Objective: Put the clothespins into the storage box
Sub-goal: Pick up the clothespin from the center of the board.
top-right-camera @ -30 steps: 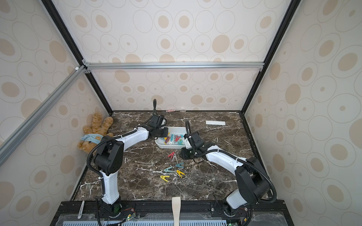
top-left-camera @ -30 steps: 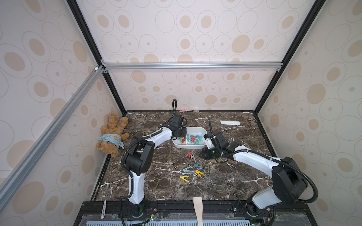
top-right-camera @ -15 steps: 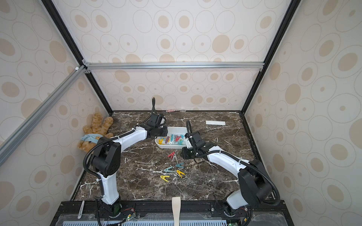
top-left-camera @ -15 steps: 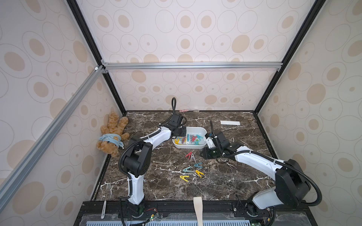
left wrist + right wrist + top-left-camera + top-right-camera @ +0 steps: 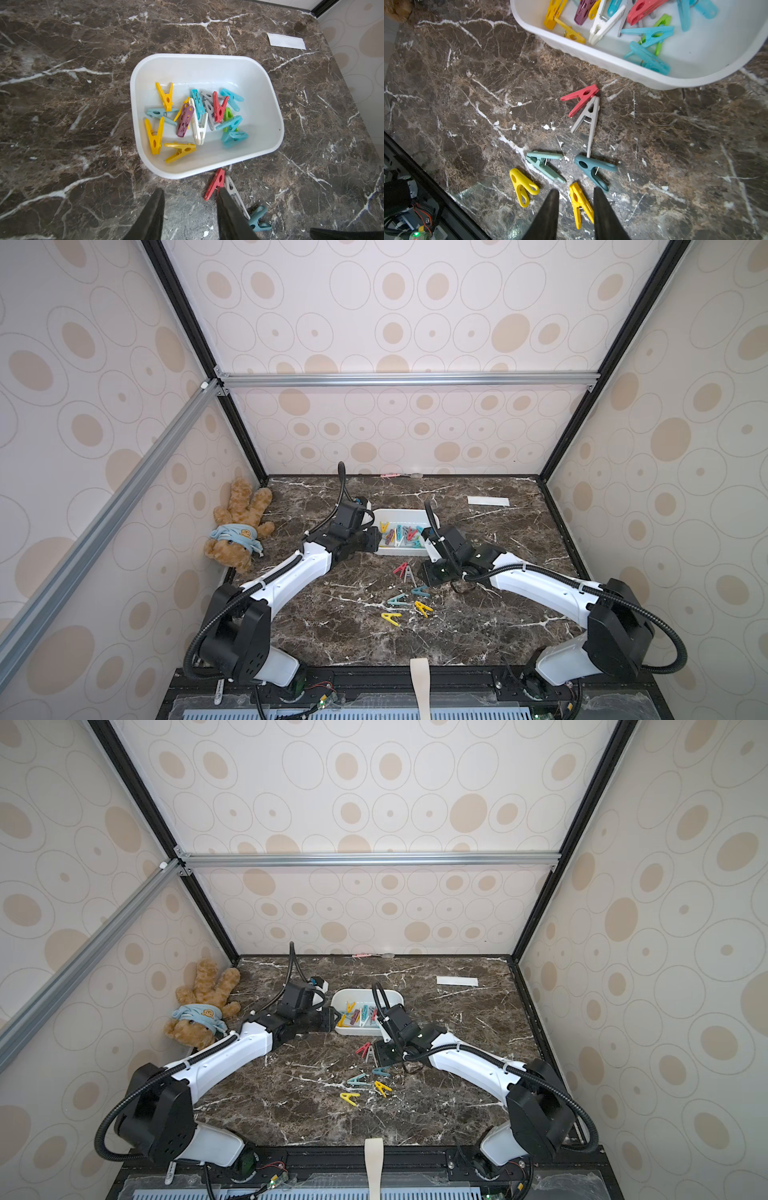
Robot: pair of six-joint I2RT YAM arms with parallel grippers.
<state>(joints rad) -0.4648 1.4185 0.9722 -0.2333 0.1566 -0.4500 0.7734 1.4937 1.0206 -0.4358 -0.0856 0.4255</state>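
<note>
White plastic storage box (image 5: 401,512), mid-frame in both top views, held over a dozen clothespins (image 5: 199,116). Six loose pegs (image 5: 589,91) lay on the desk (image 5: 478,614) just below it. Both left tool (image 5: 191,191) and right tool (image 5: 576,189): jaws apart, empty. Judged roughly two-thirds done.

Both top views look down from high in front — wrist views, close, share the storage box (image 5: 207,66).

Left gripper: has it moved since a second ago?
Yes. In a top view the left gripper has drawn back off the storage box, toward the teddy bear. It overlapped the box's end before, and its open jaws now stop at the rim.
</note>
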